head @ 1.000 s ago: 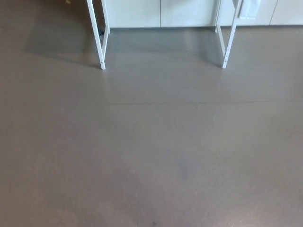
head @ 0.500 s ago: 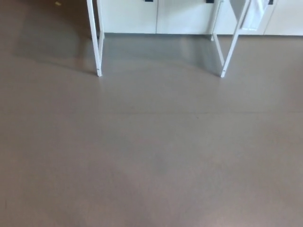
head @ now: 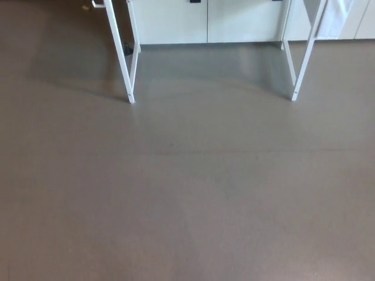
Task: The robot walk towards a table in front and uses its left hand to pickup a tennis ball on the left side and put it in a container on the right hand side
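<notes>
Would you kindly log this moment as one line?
phase: approach | view: floor, white table legs ahead | ball, container: unseen | hands: not in view

Smooth grey-brown floor (head: 187, 205) fills nearly the whole view; a row of white flat-fronted cabinets (head: 170, 23) stands at the far end.

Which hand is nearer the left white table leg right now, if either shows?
Cannot tell: neither left hand nor right hand shows in the head view. The left table leg stands ahead at upper left, the right table leg at upper right.
</notes>
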### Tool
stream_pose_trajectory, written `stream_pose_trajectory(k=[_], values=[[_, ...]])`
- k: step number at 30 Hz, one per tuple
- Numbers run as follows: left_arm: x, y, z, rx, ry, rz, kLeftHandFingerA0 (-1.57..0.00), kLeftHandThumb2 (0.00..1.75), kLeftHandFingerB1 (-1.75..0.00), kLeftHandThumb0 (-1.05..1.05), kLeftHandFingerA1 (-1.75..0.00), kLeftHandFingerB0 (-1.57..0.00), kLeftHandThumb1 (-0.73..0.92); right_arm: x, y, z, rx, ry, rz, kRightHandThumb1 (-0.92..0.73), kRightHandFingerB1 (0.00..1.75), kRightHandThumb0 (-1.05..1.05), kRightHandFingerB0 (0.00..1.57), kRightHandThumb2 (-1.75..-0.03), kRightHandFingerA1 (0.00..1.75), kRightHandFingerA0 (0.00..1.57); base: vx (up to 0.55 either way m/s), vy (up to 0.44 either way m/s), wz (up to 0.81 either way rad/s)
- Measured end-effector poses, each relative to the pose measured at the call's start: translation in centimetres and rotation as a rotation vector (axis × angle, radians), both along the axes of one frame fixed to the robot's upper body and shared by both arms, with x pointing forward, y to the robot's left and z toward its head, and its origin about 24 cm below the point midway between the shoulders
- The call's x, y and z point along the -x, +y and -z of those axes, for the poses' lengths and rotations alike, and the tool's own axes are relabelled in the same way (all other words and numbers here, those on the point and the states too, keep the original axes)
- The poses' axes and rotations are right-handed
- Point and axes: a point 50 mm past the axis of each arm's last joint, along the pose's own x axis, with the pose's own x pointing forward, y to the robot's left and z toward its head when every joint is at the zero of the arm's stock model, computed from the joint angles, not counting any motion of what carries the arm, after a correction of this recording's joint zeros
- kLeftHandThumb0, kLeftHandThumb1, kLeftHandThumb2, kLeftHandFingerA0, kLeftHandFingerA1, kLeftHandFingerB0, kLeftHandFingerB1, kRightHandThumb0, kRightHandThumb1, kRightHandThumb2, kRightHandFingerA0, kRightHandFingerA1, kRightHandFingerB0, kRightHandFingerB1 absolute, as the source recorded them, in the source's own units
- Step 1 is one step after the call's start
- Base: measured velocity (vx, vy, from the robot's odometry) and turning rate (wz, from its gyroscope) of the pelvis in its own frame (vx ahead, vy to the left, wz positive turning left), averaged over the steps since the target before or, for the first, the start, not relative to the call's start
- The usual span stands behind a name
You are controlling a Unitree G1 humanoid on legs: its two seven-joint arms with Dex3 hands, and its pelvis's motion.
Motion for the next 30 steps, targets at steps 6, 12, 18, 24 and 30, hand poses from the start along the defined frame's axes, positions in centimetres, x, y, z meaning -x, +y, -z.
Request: stream_pose_trajectory(k=[6, 12, 18, 24, 30], values=[[0.2, 0.0, 0.1, 0.002, 0.007, -0.006, -0.46, 0.59, -0.33, -0.14, -0.36, -0.36, 0.65, 0.8, -0.1, 0.2, 0.002, 0.023, 0.007, -0.49, 0.42, -0.37, 0.46, -0.54, 0.49, 0.55, 0.24, 0.121, -0.14], [-0.4, 0.3, -0.3, -0.013, -0.015, 0.003, -0.48, 0.59, -0.34, -0.15, -0.37, -0.38, 0.64, 0.6, 0.1, 0.1, -0.001, 0.006, -0.005, -0.49, 0.42, -0.38, 0.45, -0.54, 0.49, 0.55, 0.26, 0.184, -0.05], [-0.2, 0.3, -0.3, -0.014, -0.011, 0.003, -0.44, 0.6, -0.33, -0.16, -0.36, -0.36, 0.67, 0.9, 0.1, 0.2, -0.001, 0.008, -0.004, -0.5, 0.41, -0.39, 0.44, -0.54, 0.48, 0.53, 0.2, 0.06, 0.07], [0.9, 0.1, -0.1, -0.004, 0.014, 0.001, -0.46, 0.6, -0.34, -0.17, -0.36, -0.37, 0.66, 2.3, 0.1, 0.3, -0.004, 0.03, 0.004, -0.51, 0.39, -0.42, 0.47, -0.55, 0.47, 0.54, 0.31, -0.143, 0.14], [1.5, -0.1, 0.2, 0.004, 0.035, 0.0, -0.47, 0.59, -0.34, -0.14, -0.37, -0.37, 0.64, 2.6, -0.2, 0.2, 0.007, 0.035, 0.003, -0.51, 0.4, -0.44, 0.46, -0.55, 0.48, 0.52, 0.25, -0.168, -0.01]])
